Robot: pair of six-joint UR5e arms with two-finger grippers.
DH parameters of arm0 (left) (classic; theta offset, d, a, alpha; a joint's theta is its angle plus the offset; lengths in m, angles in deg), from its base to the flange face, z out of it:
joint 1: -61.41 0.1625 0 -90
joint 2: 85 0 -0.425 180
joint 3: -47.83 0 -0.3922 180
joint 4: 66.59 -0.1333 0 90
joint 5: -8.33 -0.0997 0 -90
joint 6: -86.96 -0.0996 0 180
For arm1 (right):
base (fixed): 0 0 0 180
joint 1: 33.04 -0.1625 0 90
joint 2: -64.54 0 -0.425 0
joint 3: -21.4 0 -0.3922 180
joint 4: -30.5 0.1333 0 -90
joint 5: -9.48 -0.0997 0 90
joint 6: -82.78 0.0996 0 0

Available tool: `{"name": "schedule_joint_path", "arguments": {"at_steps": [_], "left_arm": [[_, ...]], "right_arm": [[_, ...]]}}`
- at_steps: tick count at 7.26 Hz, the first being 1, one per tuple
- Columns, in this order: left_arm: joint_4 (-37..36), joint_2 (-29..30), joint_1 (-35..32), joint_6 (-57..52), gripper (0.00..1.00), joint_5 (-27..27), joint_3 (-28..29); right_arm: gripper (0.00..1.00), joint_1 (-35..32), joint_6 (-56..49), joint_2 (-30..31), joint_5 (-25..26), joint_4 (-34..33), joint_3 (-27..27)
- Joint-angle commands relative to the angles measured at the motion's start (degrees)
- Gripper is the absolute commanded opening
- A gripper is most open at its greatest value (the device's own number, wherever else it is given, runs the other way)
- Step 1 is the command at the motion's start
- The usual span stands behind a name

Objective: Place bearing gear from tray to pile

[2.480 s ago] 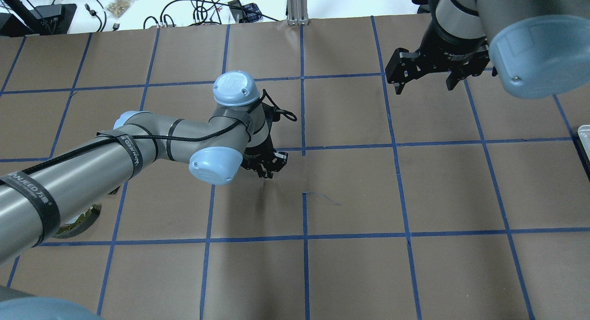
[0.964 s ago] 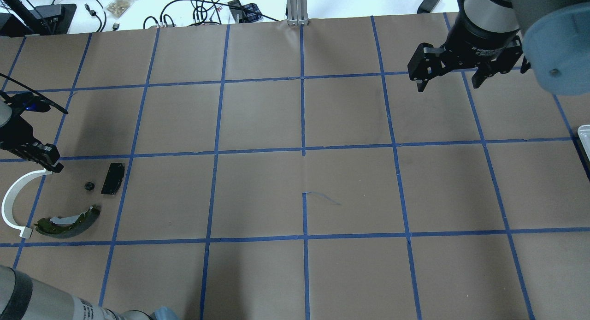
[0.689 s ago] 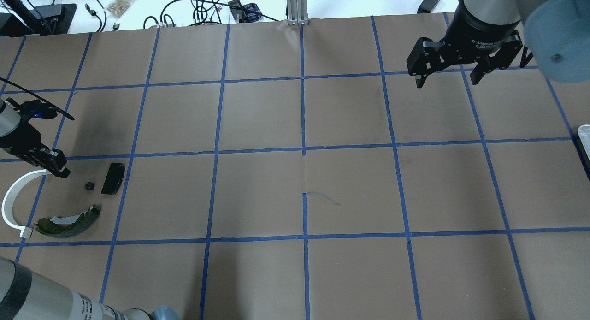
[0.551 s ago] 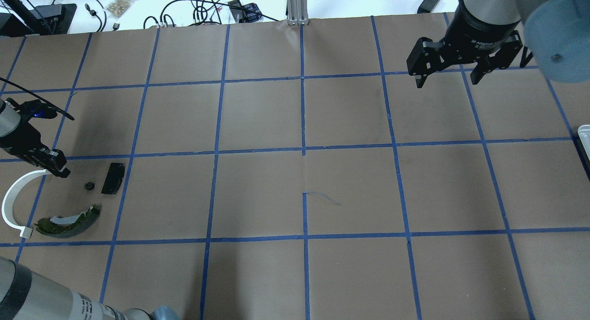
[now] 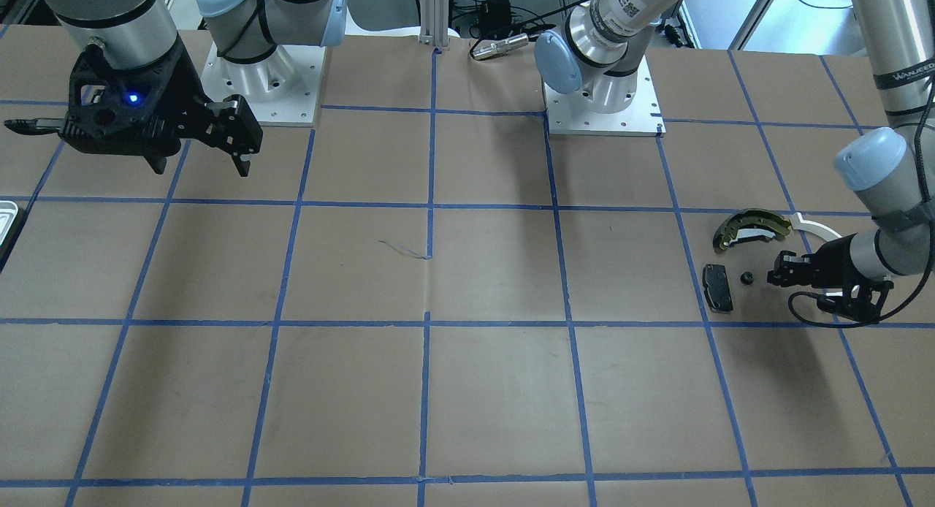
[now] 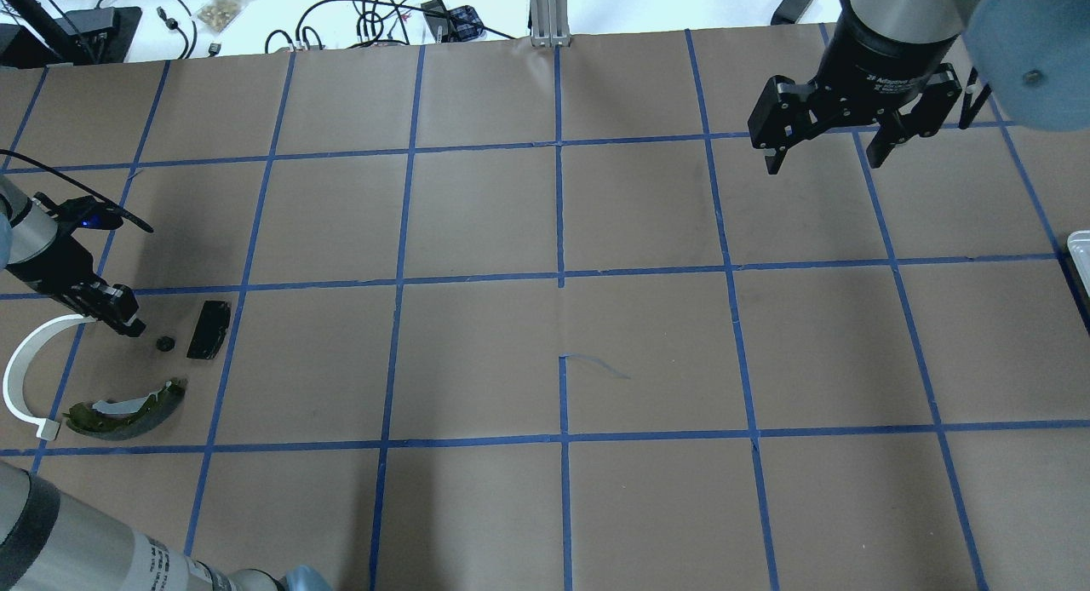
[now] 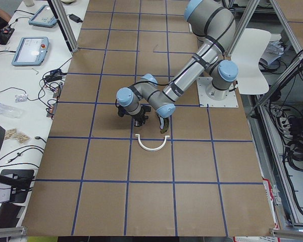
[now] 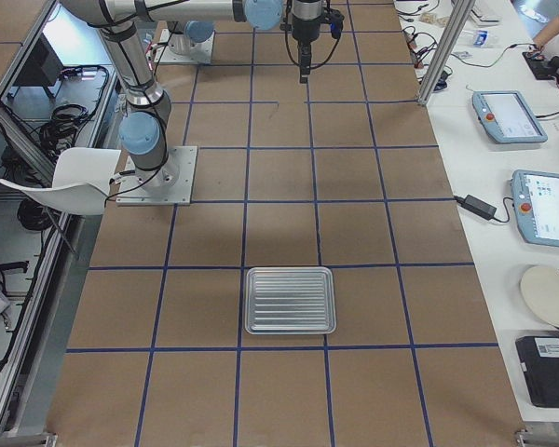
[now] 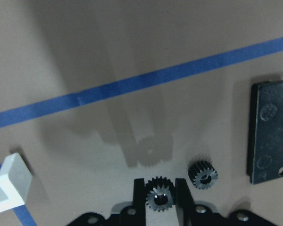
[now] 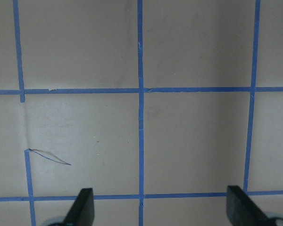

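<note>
Our left gripper (image 9: 160, 185) clamps the bearing gear (image 9: 160, 197) just over the pile (image 6: 209, 329) at the desk's left edge.

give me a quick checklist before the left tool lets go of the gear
1. Held gear clamped in left tool: ok.
2. Tool at the pile, between white half-ring and black pad: ok.
3. Apart from the gear already down: ok.
4. Height off the paper: cannot tell; only a shadow gap shows.
5. Right tool far off, open, empty: ok.
</note>
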Motion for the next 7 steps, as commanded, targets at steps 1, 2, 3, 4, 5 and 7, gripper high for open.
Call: {"name": "schedule_joint_path", "arguments": {"at_steps": [1,2,3,4,5,7], "left_arm": [[0.1,0.1,0.0,-0.1,0.0,0.3,-0.5],[0.1,0.2,0.0,-0.1,0.0,0.4,-0.4],[0.1,0.2,0.0,-0.2,0.0,0.4,-0.4],[0.1,0.3,0.0,-0.2,0.09,0.4,-0.5],[0.1,0.3,0.0,-0.2,0.19,0.4,-0.9],[0.1,0.3,0.0,-0.1,0.49,0.4,-0.9]], "right_arm": [[1.0,0.1,-0.1,0.2,0.0,0.0,-0.2],[1.0,0.1,0.0,0.4,0.0,-0.4,-0.7],[1.0,0.1,-0.1,0.4,-0.1,-0.9,-1.2],[1.0,0.1,-0.1,0.4,-0.1,-1.0,-1.2],[1.0,0.1,-0.1,0.3,-0.1,-1.7,-1.3],[1.0,0.1,-0.1,0.3,-0.1,-2.0,-1.3]]}}
